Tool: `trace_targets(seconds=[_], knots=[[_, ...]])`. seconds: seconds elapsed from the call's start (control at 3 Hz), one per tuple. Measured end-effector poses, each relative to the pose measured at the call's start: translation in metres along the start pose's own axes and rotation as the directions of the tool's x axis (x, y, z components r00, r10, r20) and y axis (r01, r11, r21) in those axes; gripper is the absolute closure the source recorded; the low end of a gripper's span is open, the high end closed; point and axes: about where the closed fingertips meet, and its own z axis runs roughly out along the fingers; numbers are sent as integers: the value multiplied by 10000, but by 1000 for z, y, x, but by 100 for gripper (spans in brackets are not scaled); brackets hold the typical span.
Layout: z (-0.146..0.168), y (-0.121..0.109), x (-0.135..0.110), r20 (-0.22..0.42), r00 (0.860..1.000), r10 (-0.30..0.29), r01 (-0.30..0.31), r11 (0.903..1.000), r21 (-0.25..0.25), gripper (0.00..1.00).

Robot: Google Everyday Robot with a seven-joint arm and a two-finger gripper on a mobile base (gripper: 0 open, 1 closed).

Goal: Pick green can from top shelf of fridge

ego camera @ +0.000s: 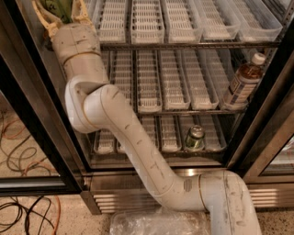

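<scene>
The green can shows at the top left edge of the camera view, dark green with pale print, its top cut off by the frame. My gripper is at the left end of the top shelf, with a cream finger on each side of the can, shut on it. The arm rises from the base at the bottom right into the fridge, whose door stands open. The shelf's clear slotted lane trays run to the right.
A brown bottle with a white cap stands at the right of the middle rack. A squat green can stands on the bottom rack. The black door frame is close to the arm's left. Cables lie on the floor.
</scene>
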Motion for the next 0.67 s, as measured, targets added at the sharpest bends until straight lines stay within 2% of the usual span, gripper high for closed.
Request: trace_targets(seconds=[0.33, 0.67], knots=[[15, -7, -14, 675, 9974, -241, 235, 9997, 97, 100], [23, -13, -22, 1086, 9930, -458, 434, 9988, 244, 100]])
